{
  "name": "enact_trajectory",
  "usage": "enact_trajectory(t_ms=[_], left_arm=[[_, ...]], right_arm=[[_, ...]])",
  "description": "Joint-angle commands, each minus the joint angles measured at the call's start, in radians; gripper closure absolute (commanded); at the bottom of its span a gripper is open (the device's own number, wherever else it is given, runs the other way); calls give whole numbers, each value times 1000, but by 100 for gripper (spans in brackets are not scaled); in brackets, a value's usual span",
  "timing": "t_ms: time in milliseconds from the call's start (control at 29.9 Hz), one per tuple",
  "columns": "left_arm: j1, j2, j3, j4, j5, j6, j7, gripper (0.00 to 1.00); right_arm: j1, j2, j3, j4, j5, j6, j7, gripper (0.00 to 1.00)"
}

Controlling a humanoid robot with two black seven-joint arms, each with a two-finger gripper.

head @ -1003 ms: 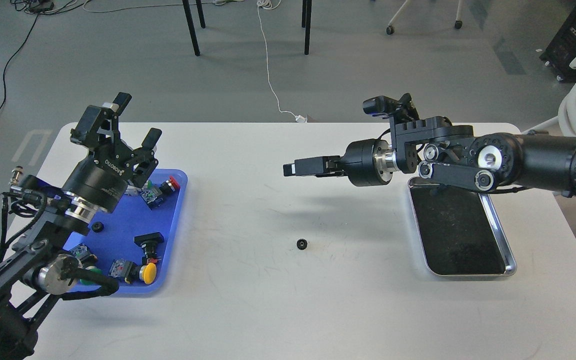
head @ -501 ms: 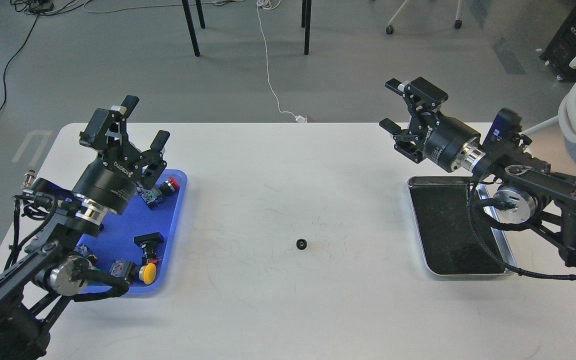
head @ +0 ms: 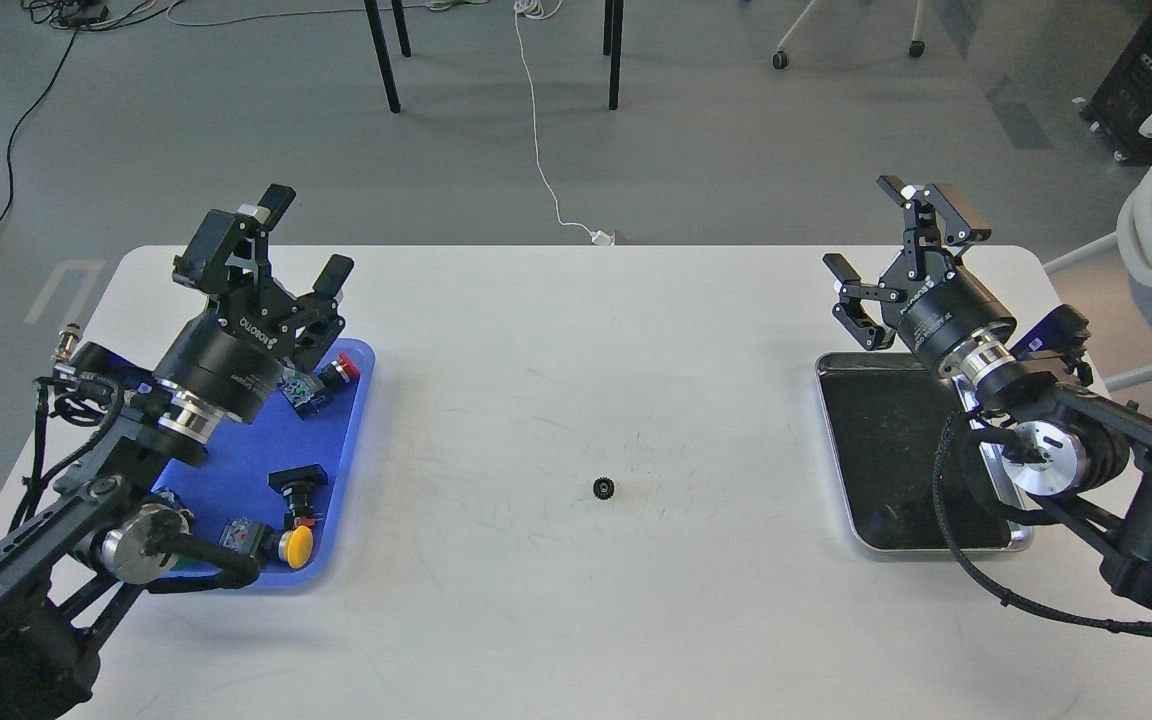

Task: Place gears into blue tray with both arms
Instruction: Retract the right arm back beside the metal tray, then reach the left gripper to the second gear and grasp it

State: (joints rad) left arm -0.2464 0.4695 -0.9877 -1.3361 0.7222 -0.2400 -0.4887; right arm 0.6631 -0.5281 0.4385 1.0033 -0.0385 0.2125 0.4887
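One small black gear (head: 604,488) lies alone on the white table, near its middle. The blue tray (head: 336,480) sits at the left and holds several coloured push-button switches. My left gripper (head: 304,238) is raised over the tray's far end, open and empty. My right gripper (head: 891,228) is lifted above the far edge of the metal tray at the right, also open and empty. Both grippers are far from the gear. My left arm hides part of the blue tray.
A silver-rimmed metal tray with black lining (head: 1014,520) lies at the right, partly under my right arm. Push-buttons with red (head: 341,368) and yellow (head: 296,545) caps lie in the blue tray. Chair legs and a white cable are on the floor beyond the table.
My right arm swung from reaching left over the table's middle back to the right, turning its gripper upward. My left gripper shifted slightly right. The gear stayed put.
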Motion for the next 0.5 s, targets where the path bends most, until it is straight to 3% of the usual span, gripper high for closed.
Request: enact_trajectory(t_ms=[0, 267, 368, 468], left_arm=[[-19, 27, 1, -18, 197, -68, 0, 2], [-88, 49, 32, -106, 771, -127, 0, 2], [-189, 89, 170, -107, 986, -127, 0, 2], [-357, 123, 390, -86, 1211, -119, 0, 2]], right_arm=[[-42, 0, 28, 2, 0, 16, 0, 4], [-149, 0, 68, -9, -1, 152, 0, 3], [-174, 0, 72, -15, 0, 156, 0, 3], [-181, 0, 72, -17, 0, 154, 0, 3]])
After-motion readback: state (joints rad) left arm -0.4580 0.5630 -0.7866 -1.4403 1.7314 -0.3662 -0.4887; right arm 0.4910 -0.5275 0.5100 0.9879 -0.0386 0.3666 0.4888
